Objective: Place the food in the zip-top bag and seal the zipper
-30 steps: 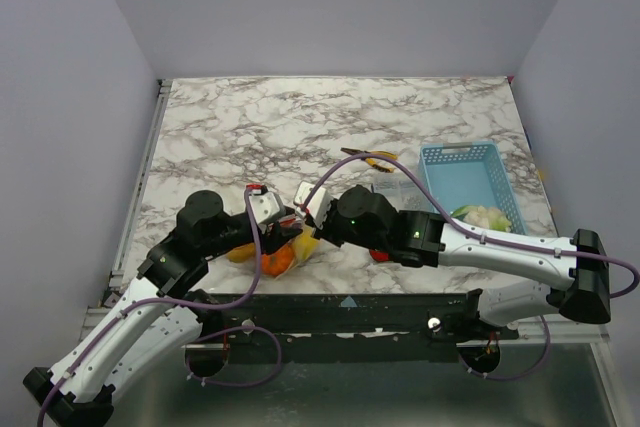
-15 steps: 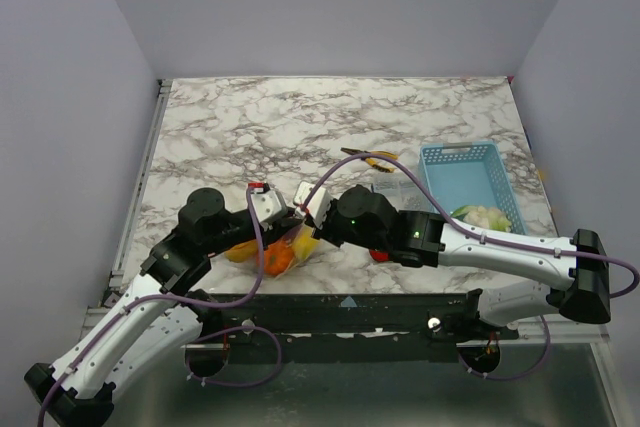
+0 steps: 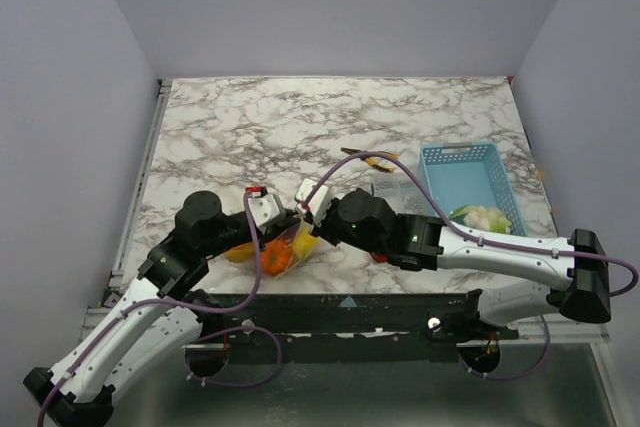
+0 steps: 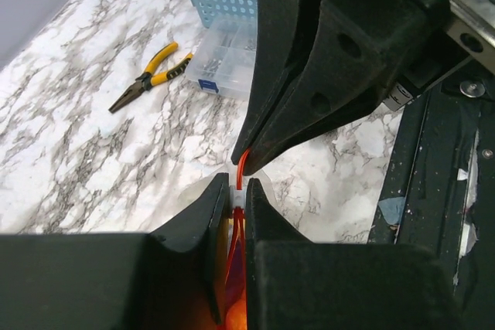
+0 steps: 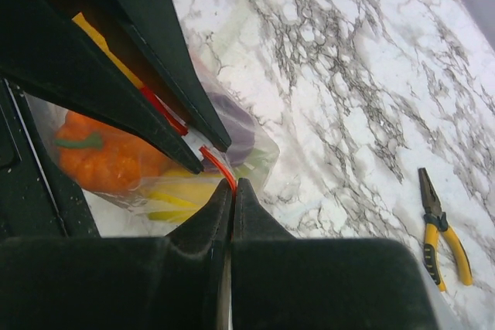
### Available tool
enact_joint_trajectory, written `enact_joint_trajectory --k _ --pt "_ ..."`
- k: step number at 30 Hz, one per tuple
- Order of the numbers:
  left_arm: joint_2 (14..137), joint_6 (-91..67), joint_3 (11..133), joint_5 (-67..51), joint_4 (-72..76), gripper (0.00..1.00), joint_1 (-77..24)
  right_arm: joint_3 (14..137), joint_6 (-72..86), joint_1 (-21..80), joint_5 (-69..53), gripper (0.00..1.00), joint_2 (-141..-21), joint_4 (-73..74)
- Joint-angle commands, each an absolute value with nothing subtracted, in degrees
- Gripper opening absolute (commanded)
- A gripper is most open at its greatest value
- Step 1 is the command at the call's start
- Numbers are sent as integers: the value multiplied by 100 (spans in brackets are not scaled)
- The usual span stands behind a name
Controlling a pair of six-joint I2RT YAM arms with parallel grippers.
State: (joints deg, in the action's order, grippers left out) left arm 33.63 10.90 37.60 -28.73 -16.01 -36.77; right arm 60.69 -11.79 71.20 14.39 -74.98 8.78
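Note:
The zip-top bag (image 3: 285,252) lies near the table's front edge, between both grippers. Food shows through it: an orange pepper (image 5: 100,156), a yellow piece (image 5: 174,195) and a purple bulb (image 5: 240,133). The orange-red zipper (image 4: 243,166) runs taut from one gripper to the other. My left gripper (image 4: 238,191) is shut on the zipper's white slider (image 4: 239,199). My right gripper (image 5: 233,187) is shut on the zipper's end (image 5: 220,169), its tips almost touching the left fingers (image 5: 116,106). From above, the left gripper (image 3: 283,219) and right gripper (image 3: 303,217) meet over the bag.
Yellow-handled pliers (image 3: 368,157) lie behind the right arm, beside a clear compartment box (image 3: 400,192) and a light blue basket (image 3: 462,182). A pale green-white object (image 3: 483,217) sits in the basket. A small red thing (image 3: 380,255) shows under the right forearm.
The left jaws have closed onto the zipper's slider. Both arms have barely shifted and the bag stays in place.

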Motion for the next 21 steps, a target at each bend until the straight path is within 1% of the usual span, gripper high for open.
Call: enact_joint_trajectory --k 1,10,21 --pt "3000 1019 3618 -2558 -1795 0 -3667 5946 -1009 7040 2229 0 -7420 388" --pt "2768 742 3724 -2219 -2191 0 -3672 6026 -776 6575 2068 0 -7533 228" --pt "2531 329 3815 -1835 -2869 0 -3668 6653 -542 5881 1938 0 -8295 128"
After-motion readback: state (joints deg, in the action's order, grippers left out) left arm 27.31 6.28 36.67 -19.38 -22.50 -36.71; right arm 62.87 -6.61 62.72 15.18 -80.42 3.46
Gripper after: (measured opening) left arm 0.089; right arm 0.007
